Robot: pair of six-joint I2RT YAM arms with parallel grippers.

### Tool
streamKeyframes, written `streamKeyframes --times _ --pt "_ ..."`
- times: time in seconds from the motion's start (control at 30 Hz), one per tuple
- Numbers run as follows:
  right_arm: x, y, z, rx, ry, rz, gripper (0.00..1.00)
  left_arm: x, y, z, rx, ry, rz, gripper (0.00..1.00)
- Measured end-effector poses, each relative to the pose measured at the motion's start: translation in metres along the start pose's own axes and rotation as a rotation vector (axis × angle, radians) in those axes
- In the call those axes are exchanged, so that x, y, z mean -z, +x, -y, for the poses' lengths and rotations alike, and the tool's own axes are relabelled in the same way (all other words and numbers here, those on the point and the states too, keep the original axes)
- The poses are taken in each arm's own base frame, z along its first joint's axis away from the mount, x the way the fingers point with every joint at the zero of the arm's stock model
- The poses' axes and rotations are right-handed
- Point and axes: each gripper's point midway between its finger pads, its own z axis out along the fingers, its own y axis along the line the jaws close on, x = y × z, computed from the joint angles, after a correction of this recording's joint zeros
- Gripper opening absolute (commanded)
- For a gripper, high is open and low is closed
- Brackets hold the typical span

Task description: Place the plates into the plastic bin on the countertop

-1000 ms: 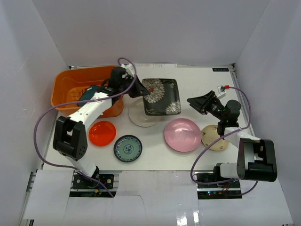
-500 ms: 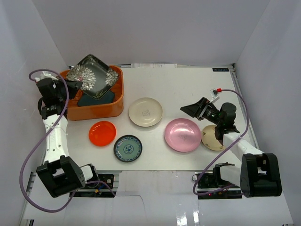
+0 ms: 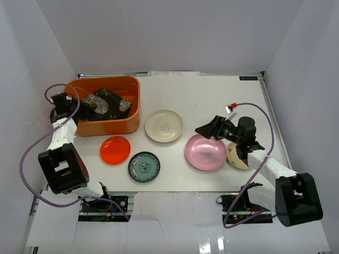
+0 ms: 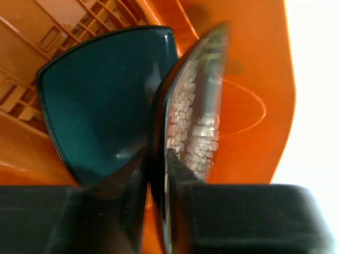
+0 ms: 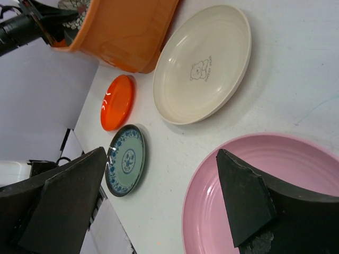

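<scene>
The orange plastic bin [image 3: 106, 79] stands at the far left of the white countertop [image 3: 175, 95]. My left gripper [image 3: 85, 108] is inside it, opening on the edge of the black floral plate [image 3: 108, 101]. In the left wrist view the gripper's fingers are parting around that plate [image 4: 196, 121], which leans against the dark teal plate [image 4: 90, 106]. My right gripper [image 3: 204, 129] is open and empty, low over the pink plate [image 3: 205, 152]. In the right wrist view its jaws [image 5: 159, 196] straddle the pink plate's [image 5: 312, 164] left rim.
On the countertop lie the cream plate [image 3: 164, 125], the orange-red plate [image 3: 115, 149], the blue-green patterned plate [image 3: 143, 166] and the beige plate [image 3: 235, 159], which is partly under my right arm. White walls enclose three sides.
My left gripper carried the black floral plate from the table to the bin and lowered it inside. My right gripper moved left and down over the pink plate.
</scene>
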Motion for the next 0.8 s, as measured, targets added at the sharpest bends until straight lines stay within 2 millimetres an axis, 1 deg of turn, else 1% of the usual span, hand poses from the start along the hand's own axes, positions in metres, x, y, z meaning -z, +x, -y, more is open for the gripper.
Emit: streamKeyframes --times 0.03,0.1,0.13,0.17,0.23,0.27,0.33,0.4,0.43,0.47,0.5,0.53,0.6,0.7,0.73,0.8 --pt "-0.003 0.005 0.000 0.011 0.006 -0.013 0.91 -0.003 0.000 -0.001 -0.006 -0.002 -0.003 0.52" --pt "-0.008 0.014 0.000 0.024 0.020 -0.037 0.91 -0.008 -0.003 0.000 -0.024 0.002 -0.002 0.69" --pt "-0.011 0.017 0.001 0.030 0.030 -0.047 0.90 -0.010 -0.004 -0.003 -0.027 -0.012 0.001 0.76" --pt "-0.014 0.021 0.002 0.035 0.041 -0.060 0.90 -0.011 -0.005 -0.005 -0.033 -0.017 0.000 0.88" --pt "-0.018 0.025 0.006 0.045 0.062 -0.073 0.89 -0.012 -0.005 -0.006 -0.041 -0.023 0.001 0.96" --pt "-0.022 0.028 0.009 0.055 0.081 -0.083 0.86 -0.012 -0.006 -0.007 -0.041 -0.026 0.005 0.98" --pt "-0.026 0.031 0.015 0.068 0.117 -0.090 0.84 -0.011 -0.008 -0.004 -0.049 -0.022 0.012 0.98" --pt "-0.027 0.033 0.022 0.081 0.158 -0.096 0.78 -0.009 -0.011 0.002 -0.060 -0.011 0.026 0.98" --pt "-0.028 0.035 0.027 0.090 0.183 -0.098 0.76 -0.006 -0.012 0.007 -0.069 -0.001 0.038 0.98" --pt "-0.027 0.037 0.032 0.096 0.208 -0.101 0.70 -0.003 -0.013 0.013 -0.080 0.011 0.053 0.98" --pt "-0.027 0.039 0.036 0.105 0.232 -0.106 0.67 0.003 -0.016 0.023 -0.098 0.036 0.078 0.98" --pt "-0.026 0.041 0.041 0.112 0.254 -0.110 0.63 0.009 -0.018 0.033 -0.118 0.065 0.107 0.98" --pt "-0.025 0.046 0.048 0.124 0.295 -0.122 0.59 0.030 -0.022 0.059 -0.156 0.148 0.174 0.98" --pt "-0.022 0.055 0.055 0.148 0.341 -0.149 0.57 0.069 -0.026 0.096 -0.204 0.282 0.267 0.98" --pt "-0.022 0.059 0.055 0.165 0.350 -0.160 0.58 0.079 -0.026 0.102 -0.210 0.311 0.289 0.98" --pt "-0.022 0.071 0.053 0.197 0.359 -0.197 0.60 0.095 -0.019 0.109 -0.223 0.354 0.314 0.95"
